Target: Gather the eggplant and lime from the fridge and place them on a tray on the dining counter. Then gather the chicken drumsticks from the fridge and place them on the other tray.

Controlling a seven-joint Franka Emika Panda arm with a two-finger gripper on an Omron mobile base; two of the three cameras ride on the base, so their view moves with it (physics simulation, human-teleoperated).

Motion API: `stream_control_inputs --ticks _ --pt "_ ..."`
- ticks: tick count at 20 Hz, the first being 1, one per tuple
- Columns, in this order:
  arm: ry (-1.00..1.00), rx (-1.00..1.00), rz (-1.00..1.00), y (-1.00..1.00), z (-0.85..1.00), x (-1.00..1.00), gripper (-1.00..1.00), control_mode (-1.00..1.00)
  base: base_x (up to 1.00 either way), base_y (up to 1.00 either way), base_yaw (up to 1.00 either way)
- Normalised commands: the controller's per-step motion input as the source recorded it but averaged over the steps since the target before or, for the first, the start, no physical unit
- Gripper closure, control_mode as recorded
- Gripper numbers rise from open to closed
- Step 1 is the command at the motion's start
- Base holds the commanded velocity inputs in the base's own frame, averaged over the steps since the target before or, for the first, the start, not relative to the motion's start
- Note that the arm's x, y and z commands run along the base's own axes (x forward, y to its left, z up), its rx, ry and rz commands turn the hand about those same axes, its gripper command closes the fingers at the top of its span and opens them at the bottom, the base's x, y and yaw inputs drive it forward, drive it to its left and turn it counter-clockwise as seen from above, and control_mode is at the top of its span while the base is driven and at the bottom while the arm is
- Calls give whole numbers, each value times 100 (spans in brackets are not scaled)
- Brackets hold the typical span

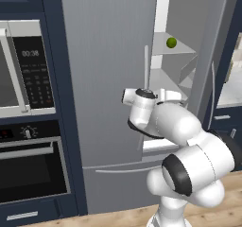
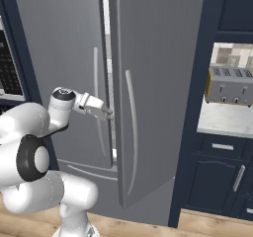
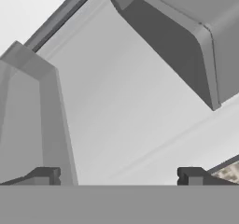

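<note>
in the left base view, the white arm (image 1: 189,150) rises from the lower right and reaches toward the gap of the grey fridge (image 1: 106,79), whose right door (image 1: 212,56) stands ajar. through that gap a small green lime (image 1: 171,42) sits on an upper shelf (image 1: 177,51) inside the fridge, well above the arm's wrist. to the left of the fridge a microwave (image 1: 26,70) sits over a dark oven (image 1: 30,167) set in navy cabinets. a strip of wood floor (image 1: 118,217) runs along the bottom.

in the right base view, the arm comes up from the lower left, and the gripper (image 2: 109,114) points into the narrow opening between the fridge's two doors, beside the left door's long handle (image 2: 97,100). the right door, with its own curved handle (image 2: 132,132), swings out toward the camera. at the far right a silver toaster (image 2: 230,85) stands on a pale counter (image 2: 225,120) above navy drawers (image 2: 222,146).

in the hand view, the two dark fingertips (image 3: 43,175) stand far apart at the bottom edge, released wide with nothing between them. ahead lie pale grey fridge walls and two angled grey door bins (image 3: 196,36), one upper right and one at the left.
</note>
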Motion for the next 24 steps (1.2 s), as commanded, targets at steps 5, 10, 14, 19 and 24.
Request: stream_control_inputs --ticks 5,10,14,19,24 --pt "0 -4 -23 0 -16 -6 -100 -100 0 0 0" --pt "0 -3 -20 0 -11 -1 -100 -100 0 0 0" --pt "0 -4 -12 -4 -8 -6 -100 -100 0 0 0" --pt "0 -6 0 -48 -4 -48 -100 -100 0 0 0" --pt "0 -7 0 -49 -3 -65 -100 -100 0 0 0"
